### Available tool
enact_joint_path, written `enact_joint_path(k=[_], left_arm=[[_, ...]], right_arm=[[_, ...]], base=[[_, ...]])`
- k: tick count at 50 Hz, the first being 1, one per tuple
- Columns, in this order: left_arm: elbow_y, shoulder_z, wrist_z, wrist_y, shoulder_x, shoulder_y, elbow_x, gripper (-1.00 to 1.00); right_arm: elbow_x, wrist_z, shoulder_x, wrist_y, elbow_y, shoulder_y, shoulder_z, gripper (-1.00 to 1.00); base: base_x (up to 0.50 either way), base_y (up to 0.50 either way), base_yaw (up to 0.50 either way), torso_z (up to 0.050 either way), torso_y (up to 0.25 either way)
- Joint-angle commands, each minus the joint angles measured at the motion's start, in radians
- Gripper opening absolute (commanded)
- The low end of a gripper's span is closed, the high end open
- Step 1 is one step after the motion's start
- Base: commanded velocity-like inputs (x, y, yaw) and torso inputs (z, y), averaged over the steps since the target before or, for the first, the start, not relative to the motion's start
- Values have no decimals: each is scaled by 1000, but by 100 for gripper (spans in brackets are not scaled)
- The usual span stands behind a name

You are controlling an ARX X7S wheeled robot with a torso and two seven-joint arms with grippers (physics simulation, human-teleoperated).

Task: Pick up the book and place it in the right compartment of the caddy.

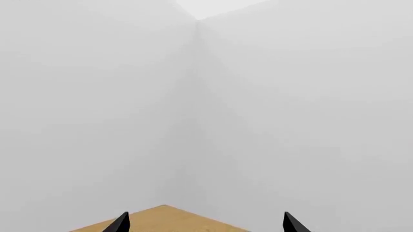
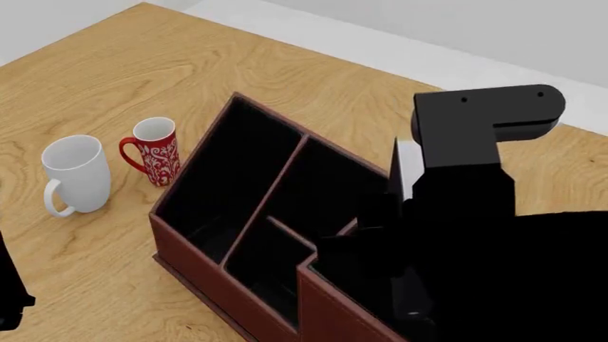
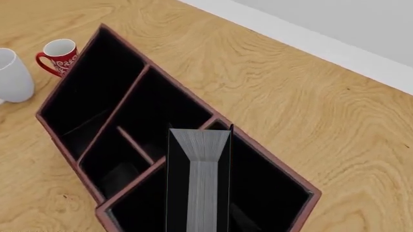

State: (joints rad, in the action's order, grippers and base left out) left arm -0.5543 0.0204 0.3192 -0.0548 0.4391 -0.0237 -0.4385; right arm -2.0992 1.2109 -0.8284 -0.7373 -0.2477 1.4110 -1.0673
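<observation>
Book (image 3: 197,183) hung upright in my right pincer's grip over the right compartment (image 3: 264,193) of the caddy (image 3: 71,150), aligned to drop in; my left pincer (image 1: 205,223) idled, spread apart.

Plain white mug (image 2: 76,173) at left of the head view, red patterned mug (image 2: 155,149) just beside it, both upright on light wood-grain table (image 2: 238,64), pale wall (image 2: 494,28) at top
</observation>
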Motion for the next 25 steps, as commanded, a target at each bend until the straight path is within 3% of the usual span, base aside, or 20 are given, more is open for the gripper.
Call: enact_joint_path(k=[1,25], left_arm=[[9,5,0,5,0,-2,7,100],[18,20,2,9,2,-3,21,100]], right_arm=[[70,-26,4,-23,24,3,5,-100],[145,-86,8,-14,64,-43,-17,-100]], base=[[0,0,0,0,0],[0,0,0,0,1]])
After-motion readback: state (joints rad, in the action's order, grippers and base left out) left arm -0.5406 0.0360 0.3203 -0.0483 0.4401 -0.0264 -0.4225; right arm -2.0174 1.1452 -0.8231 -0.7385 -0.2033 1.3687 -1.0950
